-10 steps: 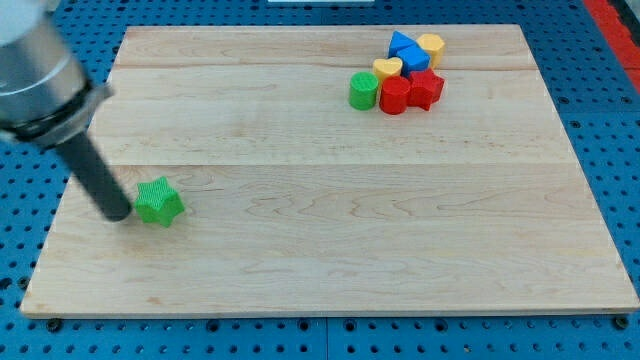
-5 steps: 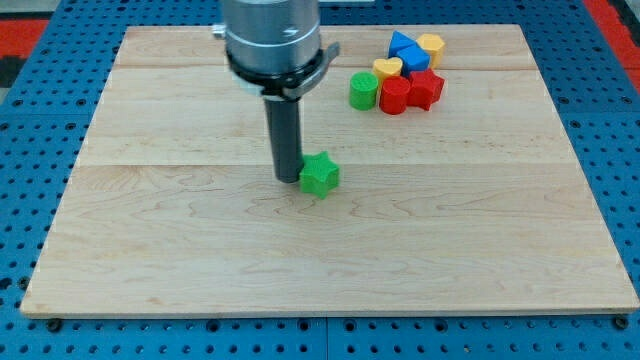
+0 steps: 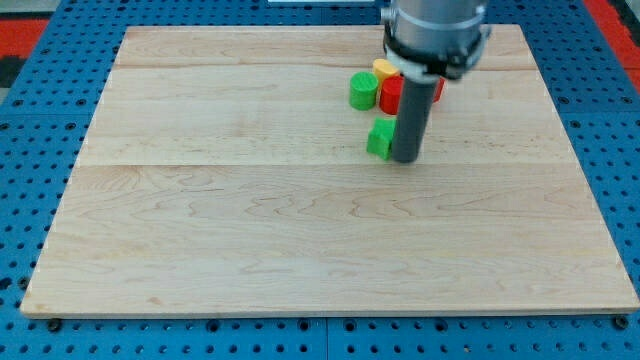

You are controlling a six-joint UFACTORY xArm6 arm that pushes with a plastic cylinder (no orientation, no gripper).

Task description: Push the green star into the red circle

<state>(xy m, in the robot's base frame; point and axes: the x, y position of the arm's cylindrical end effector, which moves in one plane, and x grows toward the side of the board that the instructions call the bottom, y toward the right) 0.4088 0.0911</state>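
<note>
Spanning blue pegboard (image 3: pixel 40 80), wooden board (image 3: pixel 250 220)

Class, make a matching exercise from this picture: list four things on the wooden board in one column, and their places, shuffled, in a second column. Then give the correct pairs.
Column one
1. green star block
2. green cylinder block
3. red circle block
4. my tip

Column two
A. leftmost of the cluster near the view's top
B. between the green cylinder and the dark rod
C. against the star's right side
D. just below the cluster, left of the rod

Pairs: 1-D, 2-A, 3-B, 4-C
</note>
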